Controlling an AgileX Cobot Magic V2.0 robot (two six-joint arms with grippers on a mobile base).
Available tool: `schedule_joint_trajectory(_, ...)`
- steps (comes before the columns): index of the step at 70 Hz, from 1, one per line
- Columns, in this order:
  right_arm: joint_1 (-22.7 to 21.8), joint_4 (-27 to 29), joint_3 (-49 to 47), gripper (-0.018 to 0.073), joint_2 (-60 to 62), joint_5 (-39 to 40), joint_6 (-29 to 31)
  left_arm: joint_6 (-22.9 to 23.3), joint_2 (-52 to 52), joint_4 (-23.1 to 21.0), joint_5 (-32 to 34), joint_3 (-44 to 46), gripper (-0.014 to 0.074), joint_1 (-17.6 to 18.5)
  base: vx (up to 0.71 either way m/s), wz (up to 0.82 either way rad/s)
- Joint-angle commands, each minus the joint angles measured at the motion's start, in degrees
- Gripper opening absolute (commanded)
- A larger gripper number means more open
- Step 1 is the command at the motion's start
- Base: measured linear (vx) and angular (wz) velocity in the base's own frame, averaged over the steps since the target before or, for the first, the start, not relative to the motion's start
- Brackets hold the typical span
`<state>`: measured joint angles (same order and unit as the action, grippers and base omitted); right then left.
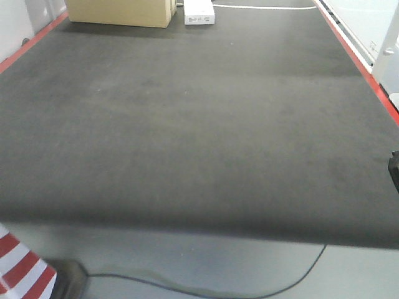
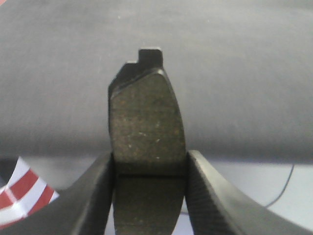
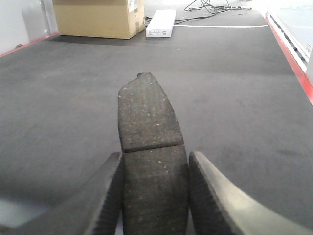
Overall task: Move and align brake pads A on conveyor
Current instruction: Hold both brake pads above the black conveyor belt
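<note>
Dark grey, curved, rough-faced brake pads (image 2: 146, 117) (image 3: 146, 112) jut forward from our left pincer (image 2: 150, 155) and right pincer (image 3: 155, 155), each clamped edgewise near its centre groove; stiff, dense, unlikely to slip, we judge.

The conveyor (image 1: 187, 124) is lying wide open. A cardboard box (image 1: 118, 12) and a white box (image 1: 199, 12) are sitting at its far end; a striped cone (image 1: 22, 268) is standing below its near left corner.

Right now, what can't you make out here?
- Left wrist view: pad, near end cut off by the bottom frame edge, inside the left claw.
- Right wrist view: second pad, same, inside the right claw.
- Front view: dark object cropped at right edge, unidentifiable.
</note>
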<state>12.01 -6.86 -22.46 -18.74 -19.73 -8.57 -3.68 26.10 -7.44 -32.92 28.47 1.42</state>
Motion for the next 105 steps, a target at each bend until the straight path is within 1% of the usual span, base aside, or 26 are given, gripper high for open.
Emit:
schedule_joint_trajectory(1, -0.01, -0.59, -1.82, -0.0004, -0.35, 5.66, 0.07, 0.02, 0.23, -0.72, 4.87, 1.63, -0.0006, 0.41, 0.34, -0.02)
schedule_joint_trajectory(60, -0.01, -0.59, -1.82, -0.0004, -0.35, 5.66, 0.07, 0.02, 0.23, -0.72, 4.87, 1.63, -0.0006, 0.41, 0.3, -0.1)
schedule_joint_trajectory(83, -0.01, -0.59, -1.82, -0.0004, -0.35, 5.66, 0.07, 0.02, 0.23, -0.72, 4.87, 1.63, -0.0006, 0.41, 0.16, -0.01)
schedule_joint_trajectory(105, -0.01, -0.59, -1.82, -0.0004, -0.35, 5.66, 0.07, 0.02, 0.23, -0.72, 4.87, 1.63, -0.0006, 0.41, 0.02, 0.0)
